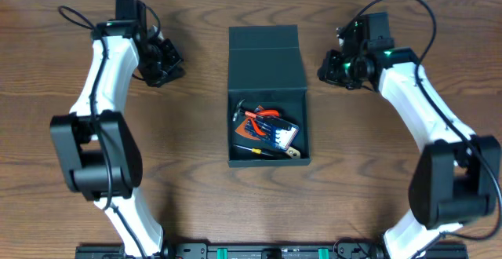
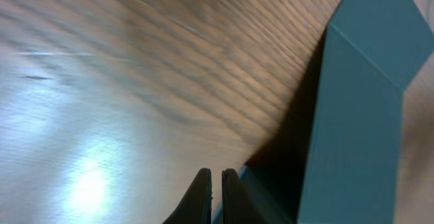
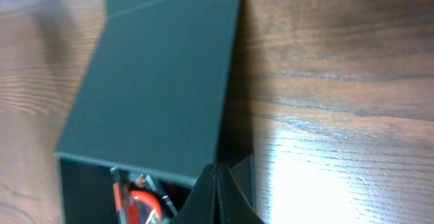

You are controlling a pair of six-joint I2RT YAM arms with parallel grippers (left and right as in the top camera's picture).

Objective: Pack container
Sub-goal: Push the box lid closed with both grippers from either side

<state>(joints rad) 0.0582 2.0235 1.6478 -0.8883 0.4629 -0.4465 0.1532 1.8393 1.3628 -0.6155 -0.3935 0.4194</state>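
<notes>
Fingertips of right gripper (image 3: pixel 215 176) pinched together, empty, just beside right wall of container (image 1: pixel 267 163). Container sits mid-table, contents (image 1: pixel 267 129) in, lid (image 1: pixel 265 67) flopped open toward far edge; long axis runs near edge to far edge. Left gripper (image 2: pixel 217 180) also closed on nothing, farther off toward left edge. You likely fold lid next: right gripper nearer, lid lies to its left.
</notes>
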